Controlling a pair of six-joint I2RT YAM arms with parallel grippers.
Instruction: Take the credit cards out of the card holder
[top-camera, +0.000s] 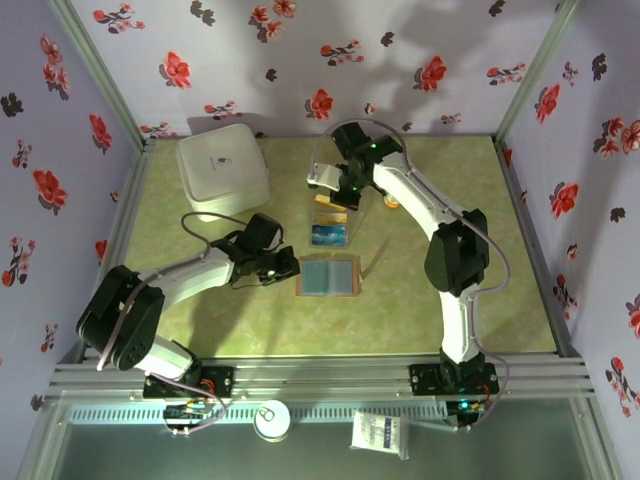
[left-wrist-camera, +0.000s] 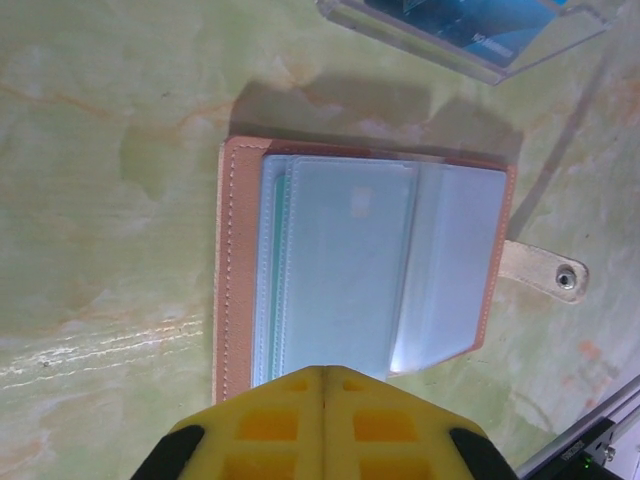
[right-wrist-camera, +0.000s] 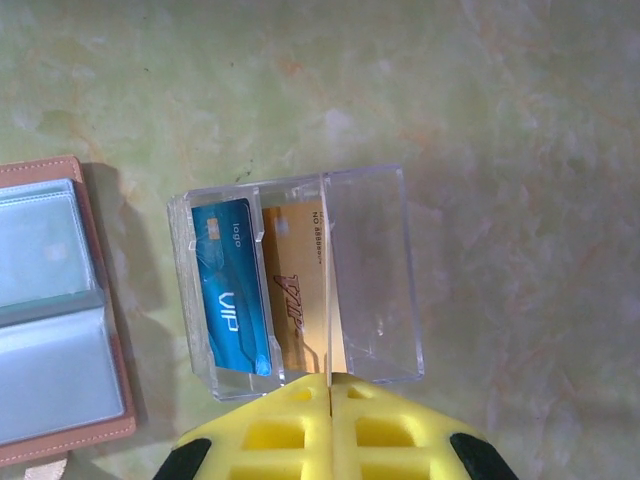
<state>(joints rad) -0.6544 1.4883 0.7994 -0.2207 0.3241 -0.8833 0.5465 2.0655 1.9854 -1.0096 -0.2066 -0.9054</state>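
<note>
Green tabletop (top-camera: 420, 290), left arm (top-camera: 190, 273) bent beside card holder (top-camera: 327, 276)

The counter (top-camera: 420, 290), a marbled green-yellow surface, is being lit from above, and a pale streak of glare (left-wrist-camera: 100, 350) is being caught on it to the left of the left fingers (left-wrist-camera: 260, 425). Ahead of the right fingers (right-wrist-camera: 270, 435) it is being shown faintly mottled with orange. It is being enclosed on three sides by pale lilac walls (top-camera: 300, 50) printed with red and dark flowers, and blurred shadows are being cast on the back one, far beyond both pairs of fingers. The corners are being framed by grey metal posts (top-camera: 100, 75), and the edge behind the fingers is being bordered by a ribbed metal rail (top-camera: 330, 375).
</note>
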